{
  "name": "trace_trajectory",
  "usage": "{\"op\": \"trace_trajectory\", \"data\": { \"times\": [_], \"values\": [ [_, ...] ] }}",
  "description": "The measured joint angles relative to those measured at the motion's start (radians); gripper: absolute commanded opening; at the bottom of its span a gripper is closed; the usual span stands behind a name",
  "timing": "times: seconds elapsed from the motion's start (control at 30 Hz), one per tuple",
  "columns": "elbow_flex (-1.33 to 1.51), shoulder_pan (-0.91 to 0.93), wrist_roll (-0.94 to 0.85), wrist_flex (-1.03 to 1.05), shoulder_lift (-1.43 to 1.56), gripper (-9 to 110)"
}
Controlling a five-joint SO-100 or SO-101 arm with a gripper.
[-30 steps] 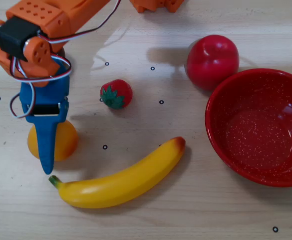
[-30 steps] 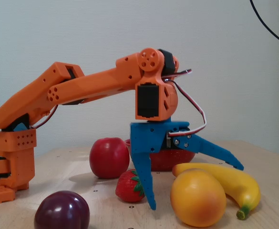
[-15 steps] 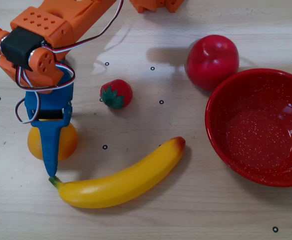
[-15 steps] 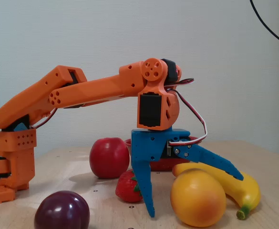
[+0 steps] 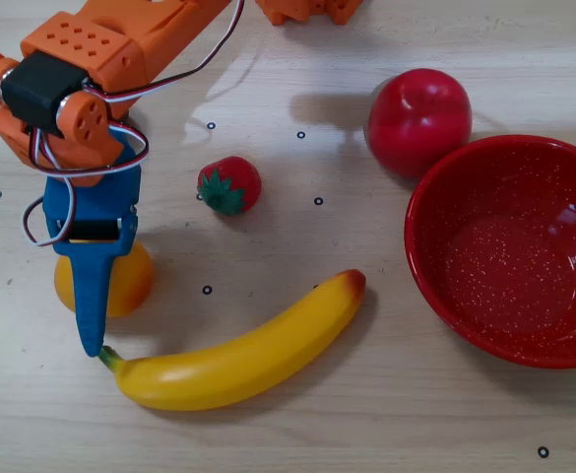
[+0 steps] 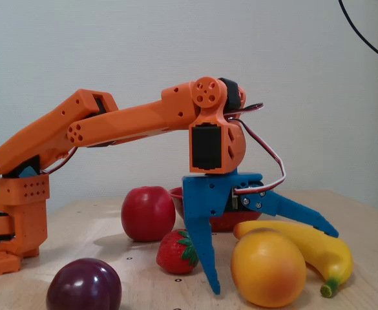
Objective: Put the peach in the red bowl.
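The peach (image 5: 120,286) sat on the table (image 5: 268,434) at about eight o'clock in the overhead view, well apart from the red bowl (image 5: 435,212) over at three o'clock, so nothing of the task was done beyond the approach. The gripper (image 6: 266,258) was spread wide, one blue finger planted beside the fruit and the other slanting over it in the fixed view; it straddled the peach but, to my eye, had not yet closed on it. Grasp, carry and release all remained. The bowl held nothing I could see. An apple (image 5: 418,120) stood touching or just beside its rim, a banana (image 5: 238,355) lay near the peach.
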Motion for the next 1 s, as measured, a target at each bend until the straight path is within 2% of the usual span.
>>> {"op": "trace_trajectory", "data": {
  "times": [0.73, 1.0],
  "values": [
    [-0.012, -0.002, 0.0, -0.051, -0.02, 65],
    [-0.012, -0.002, 0.0, -0.051, -0.02, 56]
  ]
}}
